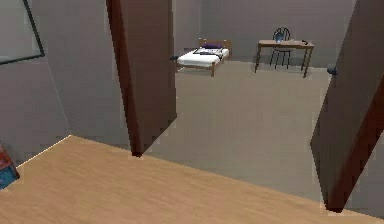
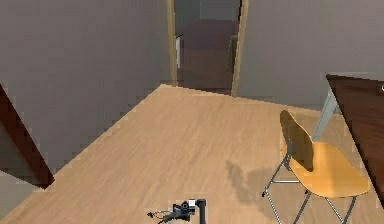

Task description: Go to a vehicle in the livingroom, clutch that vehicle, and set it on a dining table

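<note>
My gripper sits low at the arm side view's bottom edge, a small dark body with thin fingers pointing left, over bare wooden floor; it holds nothing. A dark brown table with a pale metal leg stands at that view's right edge. In the forward view, a small wooden table with a dark chair behind it stands against the far wall of a grey-floored room.
Ahead, a doorway opens between two dark brown door leaves onto the grey floor, with a low bed at the back. A yellow-seated chair stands by the dark table. Another doorway lies across the wooden floor.
</note>
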